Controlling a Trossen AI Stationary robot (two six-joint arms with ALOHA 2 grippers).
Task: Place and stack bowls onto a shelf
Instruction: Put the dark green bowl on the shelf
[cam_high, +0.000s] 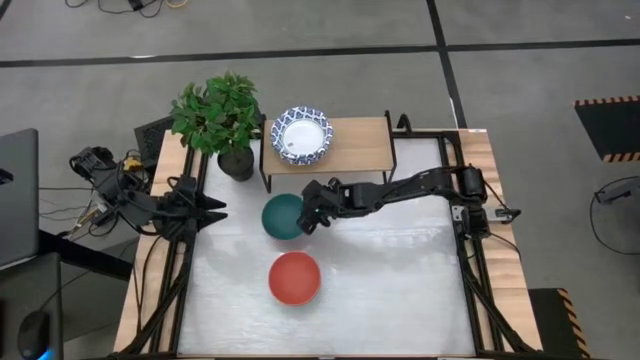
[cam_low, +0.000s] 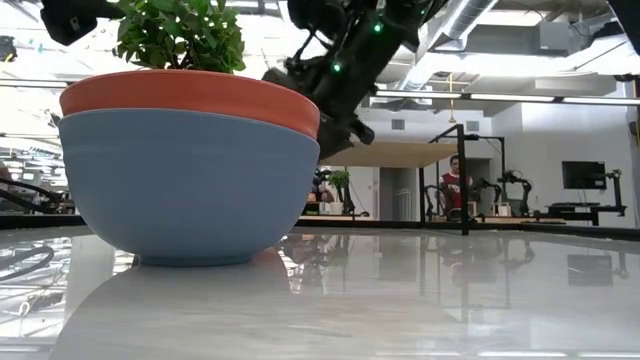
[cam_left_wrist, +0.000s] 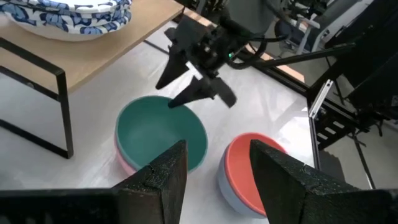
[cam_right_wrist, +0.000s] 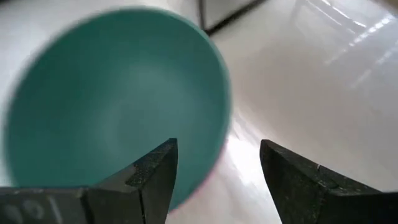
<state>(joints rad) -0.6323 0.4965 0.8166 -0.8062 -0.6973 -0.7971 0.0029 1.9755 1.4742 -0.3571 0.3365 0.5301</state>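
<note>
The teal bowl (cam_high: 284, 217) sits on the white table (cam_high: 400, 290) just in front of the shelf (cam_high: 355, 143), its near rim directly beneath the right gripper (cam_high: 312, 218), whose fingers stand apart straddling that rim, far nearer than the left gripper (cam_high: 215, 208).

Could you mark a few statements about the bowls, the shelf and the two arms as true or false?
1. The white and blue bowls sit stacked on the shelf. True.
2. The teal bowl is on the shelf. False: it stands on the table.
3. The right gripper is at the teal bowl's rim, jaws open. True.
4. The red bowl is nested inside the teal one. False: they stand apart.
5. The left gripper holds a bowl. False: it holds nothing, at the table's left edge.
</note>
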